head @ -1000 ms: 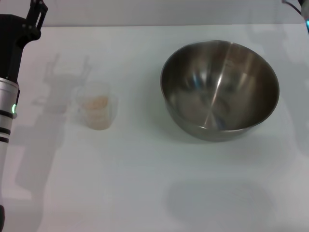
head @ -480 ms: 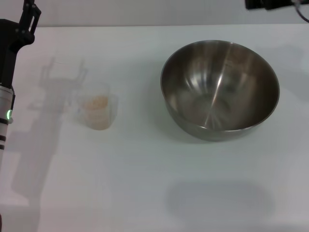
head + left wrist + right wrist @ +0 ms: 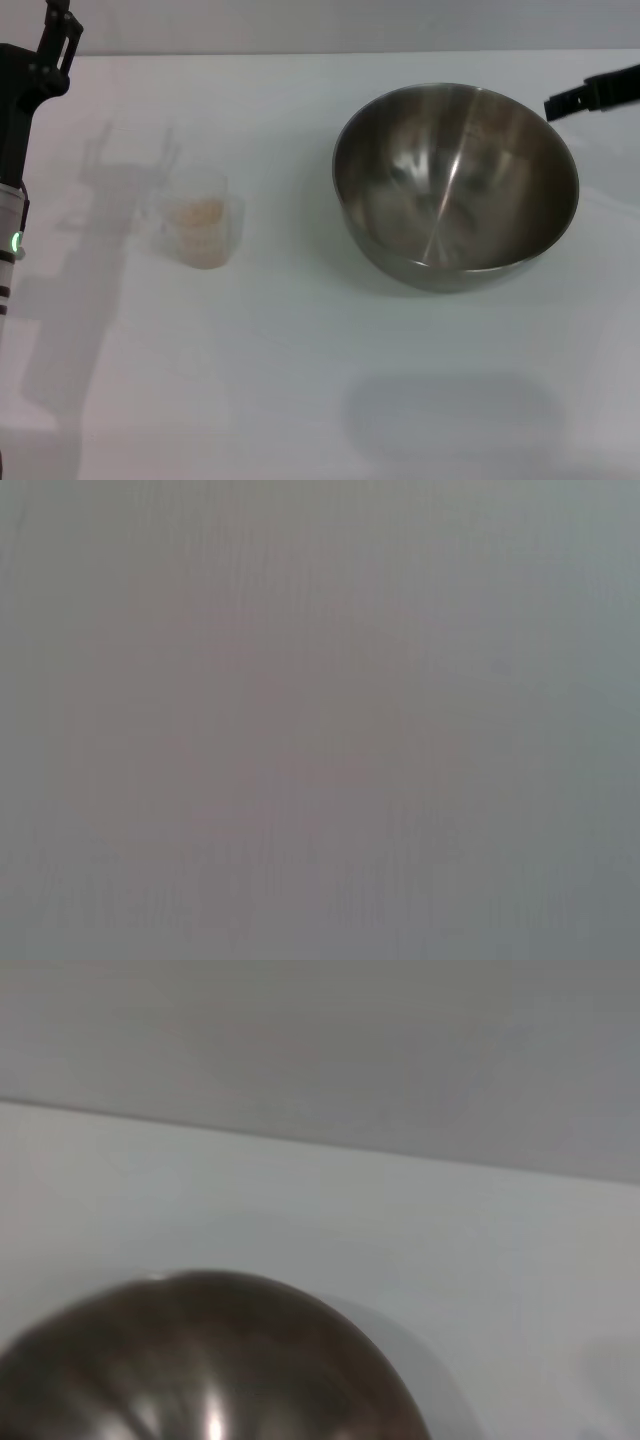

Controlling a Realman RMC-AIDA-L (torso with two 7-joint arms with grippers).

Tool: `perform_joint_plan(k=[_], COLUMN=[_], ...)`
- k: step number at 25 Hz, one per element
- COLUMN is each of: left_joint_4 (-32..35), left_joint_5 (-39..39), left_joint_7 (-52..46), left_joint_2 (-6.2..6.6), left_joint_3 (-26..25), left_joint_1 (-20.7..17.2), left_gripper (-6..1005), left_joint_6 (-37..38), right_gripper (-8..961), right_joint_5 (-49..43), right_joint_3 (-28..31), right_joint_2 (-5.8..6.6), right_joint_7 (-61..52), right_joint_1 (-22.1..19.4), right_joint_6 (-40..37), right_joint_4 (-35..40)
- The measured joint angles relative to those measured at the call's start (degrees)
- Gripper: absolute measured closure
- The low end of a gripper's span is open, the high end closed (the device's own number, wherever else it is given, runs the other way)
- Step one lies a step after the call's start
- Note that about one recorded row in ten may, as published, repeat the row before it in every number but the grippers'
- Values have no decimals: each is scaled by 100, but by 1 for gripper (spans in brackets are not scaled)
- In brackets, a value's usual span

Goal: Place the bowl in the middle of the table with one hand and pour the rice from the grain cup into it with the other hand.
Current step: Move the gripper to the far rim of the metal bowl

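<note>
I see the bowl [image 3: 455, 185] at three o'clock on the white table [image 3: 300, 380], the cup [image 3: 203, 231] of rice [image 3: 197, 212] at nine. The right pincer [image 3: 592, 93] hangs beside the bowl's rim; it is empty, but I cannot tell whether it is open. The left pincer is open and empty.

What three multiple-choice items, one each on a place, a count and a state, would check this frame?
1. Where does the grain cup stand relative to the bowl?
A. to the robot's left of it
B. inside it
C. to the robot's right of it

2. How many containers stand on the table?
A. one
B. two
C. four

3. Where is the rice?
A. heaped in the bowl
B. spilled on the table
C. in the grain cup

Answers: 1 A, the head view shows the cup left and apart; 2 B, bowl and cup only; 3 C, the bowl's interior shows bare steel.
</note>
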State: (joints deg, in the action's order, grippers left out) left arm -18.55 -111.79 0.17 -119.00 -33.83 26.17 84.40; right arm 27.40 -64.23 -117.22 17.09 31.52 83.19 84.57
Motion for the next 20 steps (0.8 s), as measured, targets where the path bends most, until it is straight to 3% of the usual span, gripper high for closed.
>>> perform_joint_plan(k=[13,20], left_joint_4=[0,0], left_joint_5=[0,0], left_joint_7=[0,0], left_joint_2=[9,9], left_joint_3=[29,44], left_joint_1=[-21,-46], left_gripper=[189,190], left_joint_6=[87,104], right_gripper=[239,286], right_joint_5=[-128,-195], right_joint_3=[-5,-78], right_joint_2=[-50,-166], right_joint_7=[376,695], right_joint_1=[277,223], right_joint_6=[-631,-735], right_joint_4=[-1550,-1571])
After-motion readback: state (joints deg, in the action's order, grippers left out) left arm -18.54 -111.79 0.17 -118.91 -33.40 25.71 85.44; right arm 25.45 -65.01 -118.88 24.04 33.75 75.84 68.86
